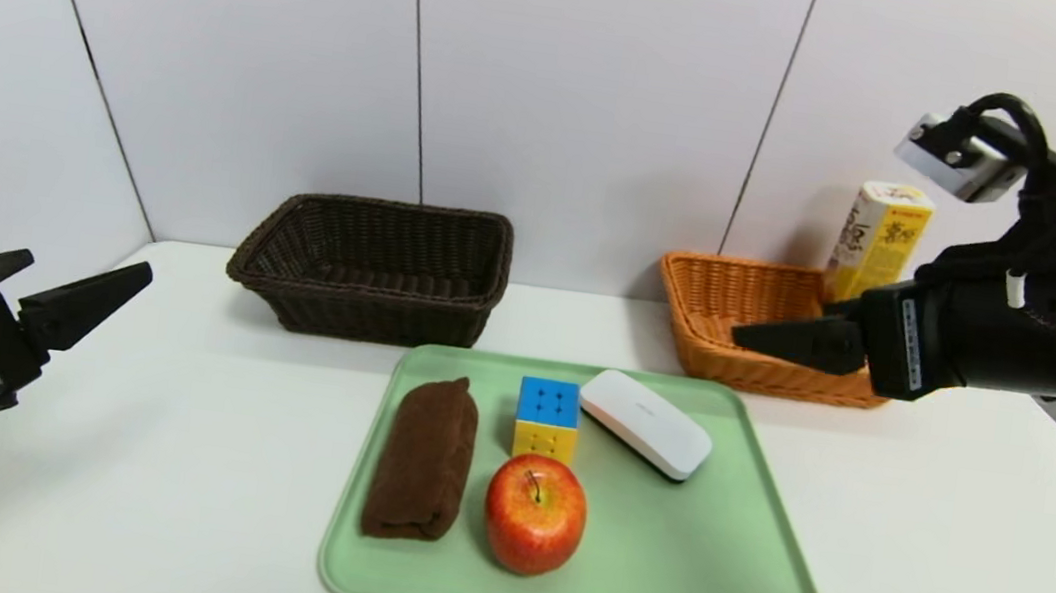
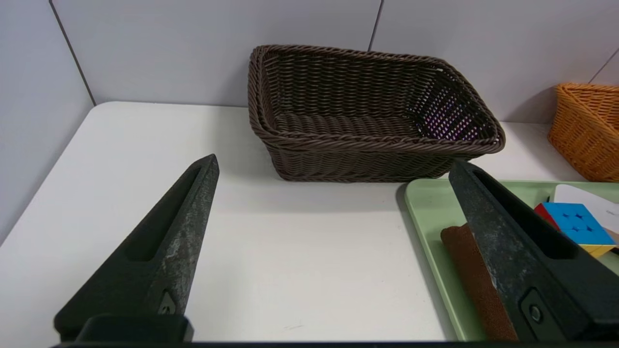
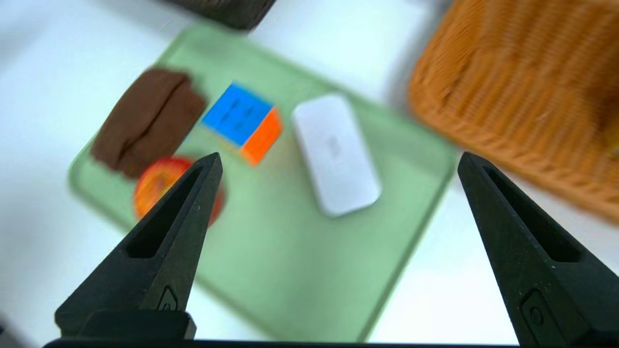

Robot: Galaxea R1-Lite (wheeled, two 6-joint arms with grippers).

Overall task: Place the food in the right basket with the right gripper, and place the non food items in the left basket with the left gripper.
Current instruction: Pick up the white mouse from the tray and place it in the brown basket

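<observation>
White bench [image 1: 960, 551], set against a pale panelled wall. Directly on it: a dark brown wicker basket [image 1: 375, 268] toward the back left, an orange wicker basket [image 1: 738, 307] toward the back right, well apart from the first, and a pale green tray [image 1: 717, 562] nearer the front, between and just before the two. Rest of the surface plain white.

The left end effector [image 1: 81, 287] hangs level at the left, fingers spread and empty. The right end effector [image 3: 338, 164] tilts downward, fingers wide apart, holding nothing.
</observation>
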